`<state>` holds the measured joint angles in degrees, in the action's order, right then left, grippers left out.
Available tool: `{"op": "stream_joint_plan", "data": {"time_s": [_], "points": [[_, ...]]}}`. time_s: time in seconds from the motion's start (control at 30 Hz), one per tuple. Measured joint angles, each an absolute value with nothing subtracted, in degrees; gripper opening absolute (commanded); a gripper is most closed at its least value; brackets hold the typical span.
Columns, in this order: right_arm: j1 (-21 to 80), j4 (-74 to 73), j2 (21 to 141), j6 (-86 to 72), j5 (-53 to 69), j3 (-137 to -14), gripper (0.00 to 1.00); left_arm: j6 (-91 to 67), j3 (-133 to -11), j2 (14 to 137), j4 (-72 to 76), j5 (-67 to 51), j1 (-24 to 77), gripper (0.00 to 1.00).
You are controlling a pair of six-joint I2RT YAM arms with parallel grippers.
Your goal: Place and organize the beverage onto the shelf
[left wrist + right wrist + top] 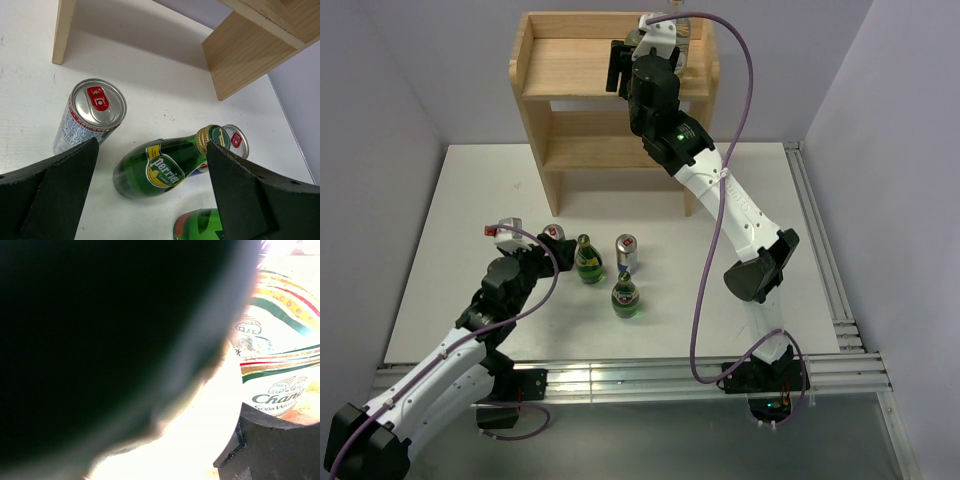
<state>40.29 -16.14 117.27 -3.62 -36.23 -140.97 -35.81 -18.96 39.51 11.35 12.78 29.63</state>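
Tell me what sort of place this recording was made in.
Probably a robotics lab cell staged as shelf stocking: a white table edged with aluminium rails, bare walls close around it, and a pine shelf plus Perrier bottles on the table as props.

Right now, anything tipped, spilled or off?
Nothing tipped or spilled: the far green bottle, the near green bottle, the left can and the right can stand upright on the table. A dark blur blocks most of the right wrist view.
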Motion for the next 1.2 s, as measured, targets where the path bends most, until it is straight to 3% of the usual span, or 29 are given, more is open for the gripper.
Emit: {"op": "stream_joint_plan", "data": {"time_s": [0.6, 0.9, 1.2], "points": [[40.2, -13.3, 117.3, -3.8, -36.6, -139.3, 0.73, -35.8, -19.0, 39.3, 11.3, 12.8, 29.6, 0.96], [40.2, -13.0, 117.3, -4.7, -36.4, -138.7, 0.81, -35.8, -19.0, 39.2, 11.4, 12.8, 29.6, 0.96], [40.2, -13.1, 117.3, -4.9, -36.3, -138.2, 0.79, -35.8, -19.0, 39.2, 11.3, 12.8, 29.6, 0.96]]}}
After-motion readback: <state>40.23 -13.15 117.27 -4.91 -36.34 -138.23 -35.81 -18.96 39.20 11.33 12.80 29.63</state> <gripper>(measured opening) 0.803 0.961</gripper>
